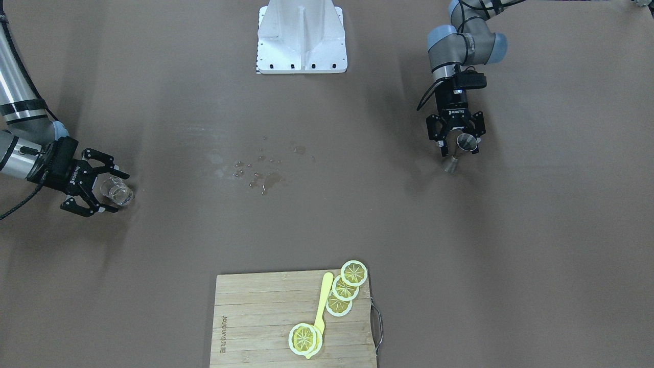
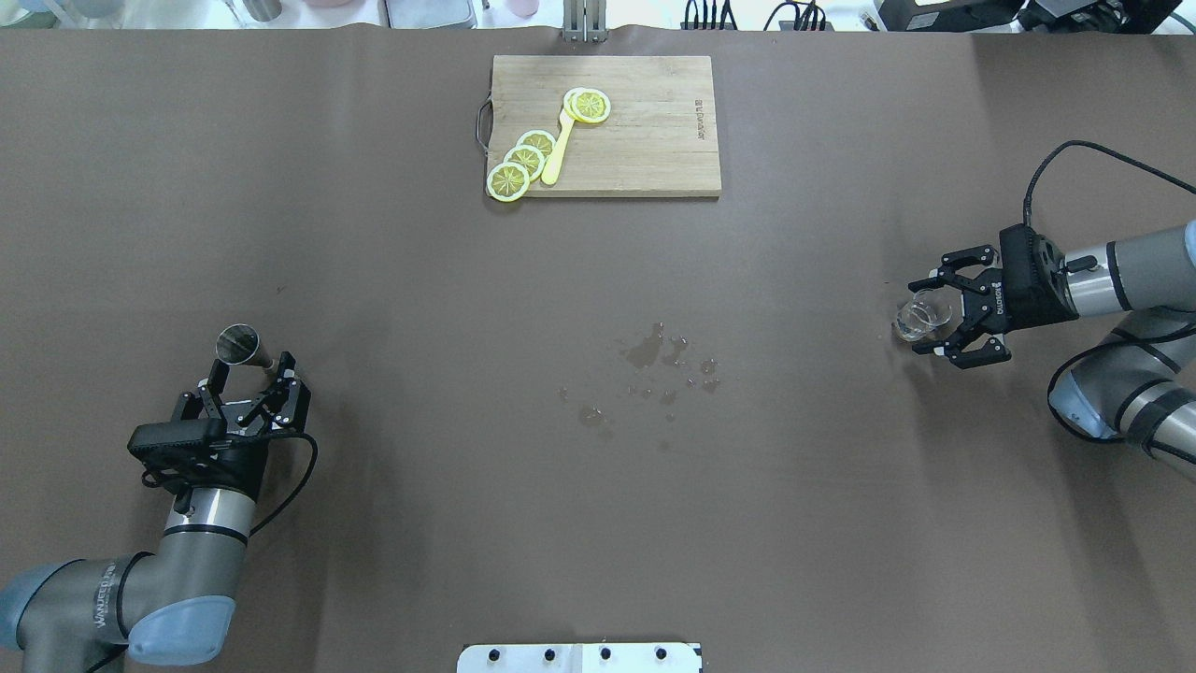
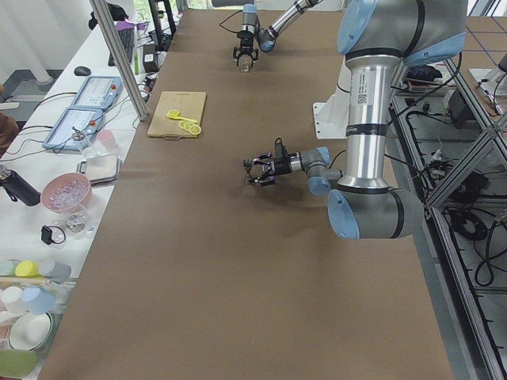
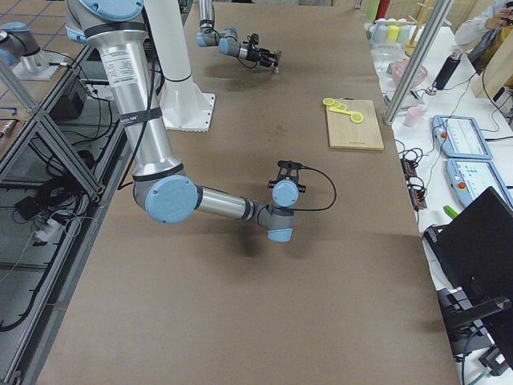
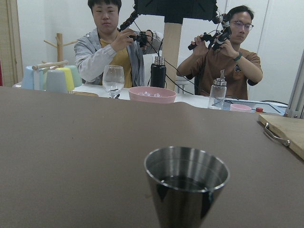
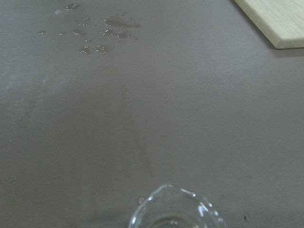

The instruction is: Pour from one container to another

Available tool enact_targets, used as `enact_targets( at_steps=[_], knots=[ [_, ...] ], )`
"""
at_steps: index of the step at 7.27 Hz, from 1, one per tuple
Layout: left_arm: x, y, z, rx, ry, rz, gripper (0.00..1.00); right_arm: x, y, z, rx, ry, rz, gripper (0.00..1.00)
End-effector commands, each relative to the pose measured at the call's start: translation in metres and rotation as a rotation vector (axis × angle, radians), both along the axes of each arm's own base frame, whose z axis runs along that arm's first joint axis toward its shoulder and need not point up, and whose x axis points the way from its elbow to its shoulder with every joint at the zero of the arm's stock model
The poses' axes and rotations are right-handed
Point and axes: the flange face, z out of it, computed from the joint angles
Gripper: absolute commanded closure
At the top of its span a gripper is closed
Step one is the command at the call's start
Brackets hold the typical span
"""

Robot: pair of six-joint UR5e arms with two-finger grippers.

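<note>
The steel hourglass jigger [image 2: 241,345] stands upright on the table at the near left, with some liquid showing inside it in the left wrist view [image 5: 186,183]. My left gripper [image 2: 250,370] is open, its fingers spread on either side of the jigger [image 1: 464,145] without closing on it. At the far right of the table sits the small clear glass cup [image 2: 920,316]. My right gripper [image 2: 927,318] is open too, and the cup [image 1: 117,191] rests between its spread fingers. Only the cup's rim and lip [image 6: 175,209] show in the right wrist view.
Spilled drops [image 2: 654,369] wet the table's middle. A wooden cutting board [image 2: 654,140] with lemon slices [image 2: 523,164] and a yellow utensil [image 2: 558,150] lies at the far edge. The white robot base [image 1: 301,38] stands on the robot's side. Two operators [image 5: 114,42] stand beyond the table's far edge.
</note>
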Motion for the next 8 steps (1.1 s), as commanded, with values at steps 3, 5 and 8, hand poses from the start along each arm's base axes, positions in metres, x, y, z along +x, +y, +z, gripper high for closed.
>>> enact_targets(
  at_steps=[3,5,8],
  knots=[
    [0.003,-0.005,-0.002,-0.002,-0.028,-0.009,0.53,-0.001,-0.002,-0.001,0.002,0.000,0.009,0.19],
    [0.008,-0.006,-0.009,0.000,-0.012,-0.011,0.55,-0.003,-0.001,0.001,-0.002,0.003,0.006,0.19],
    [0.021,-0.010,-0.003,-0.002,-0.026,-0.014,0.55,-0.005,0.001,0.004,-0.006,0.007,0.001,0.19]
  ],
)
